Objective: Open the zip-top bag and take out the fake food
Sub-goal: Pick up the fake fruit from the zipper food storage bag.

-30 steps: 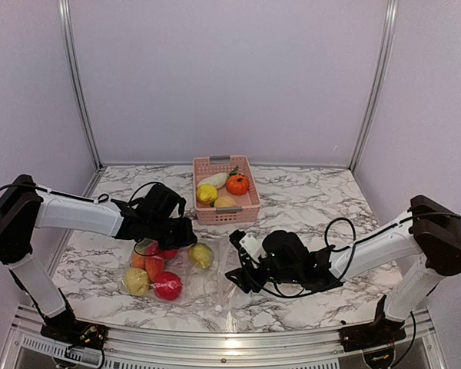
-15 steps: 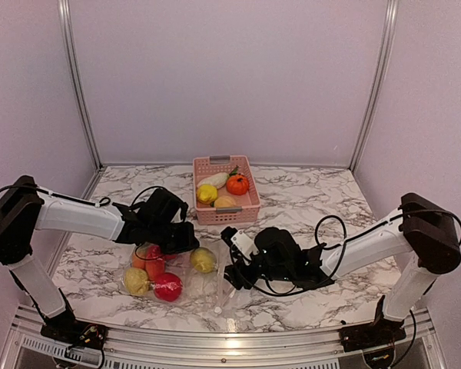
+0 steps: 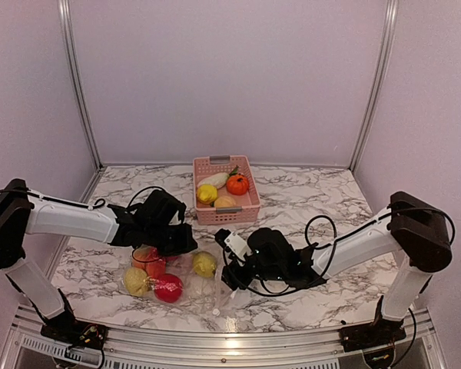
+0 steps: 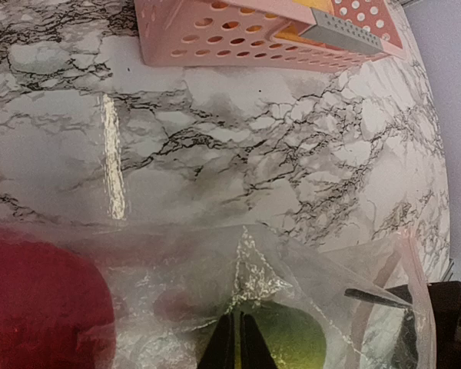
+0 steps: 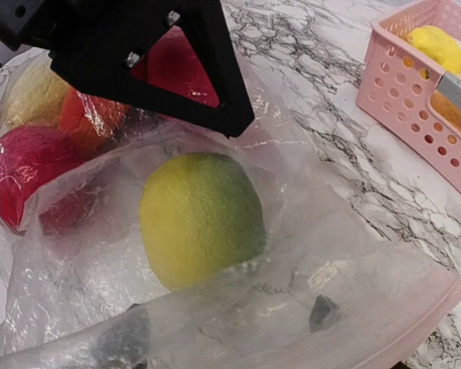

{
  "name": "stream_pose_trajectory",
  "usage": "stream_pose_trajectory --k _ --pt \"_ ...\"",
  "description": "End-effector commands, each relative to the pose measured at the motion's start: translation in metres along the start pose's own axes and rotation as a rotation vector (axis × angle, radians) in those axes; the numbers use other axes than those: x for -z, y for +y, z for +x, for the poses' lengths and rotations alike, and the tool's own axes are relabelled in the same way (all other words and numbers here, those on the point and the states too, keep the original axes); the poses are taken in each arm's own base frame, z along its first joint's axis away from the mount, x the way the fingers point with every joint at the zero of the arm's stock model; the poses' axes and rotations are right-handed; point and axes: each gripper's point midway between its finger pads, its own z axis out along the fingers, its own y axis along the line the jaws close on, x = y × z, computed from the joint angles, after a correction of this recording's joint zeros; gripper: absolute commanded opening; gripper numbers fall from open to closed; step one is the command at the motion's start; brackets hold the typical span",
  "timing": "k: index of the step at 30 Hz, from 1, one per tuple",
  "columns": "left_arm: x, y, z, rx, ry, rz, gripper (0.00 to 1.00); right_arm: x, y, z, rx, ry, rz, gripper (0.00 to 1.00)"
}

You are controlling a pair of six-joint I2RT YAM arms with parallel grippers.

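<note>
Large clear crinkly zip-top bag (image 3: 212, 290) lies on the marble table at 7 o'clock from pink slotted plastic basket (image 3: 251, 201), with glossy fake food (image 3: 167, 287) inside. Left gripper (image 3: 187, 245) pinched tight on bag film. Right gripper (image 3: 227, 280) at bag mouth, jaws apart.

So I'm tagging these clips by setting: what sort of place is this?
Most likely a robot test booth, not a kitchen: lilac walls between metal frame posts, a marble-patterned table with a left arm and right arm bolted at its near edge, and plastic fake food in a zip-top bag and pink basket.
</note>
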Motion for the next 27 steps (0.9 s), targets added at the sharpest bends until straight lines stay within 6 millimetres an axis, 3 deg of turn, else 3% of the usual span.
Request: stream_pose_trajectory --k 1,6,21,27 --pt "0.028 -0.008 -0.016 -0.033 -0.066 -0.016 0.05 -0.005 0.010 -0.012 0.022 -0.024 -0.026 0.69" --pt "0.030 -0.002 -0.008 -0.029 -0.043 -0.020 0.05 -0.009 0.013 -0.012 0.024 -0.017 -0.039 0.69" --pt "-0.004 -0.003 0.027 -0.012 0.050 0.012 0.04 -0.031 0.023 -0.012 0.046 0.009 -0.069 0.67" --pt "-0.009 -0.003 0.031 -0.010 0.055 0.017 0.04 -0.038 0.024 -0.007 0.043 0.027 -0.070 0.66"
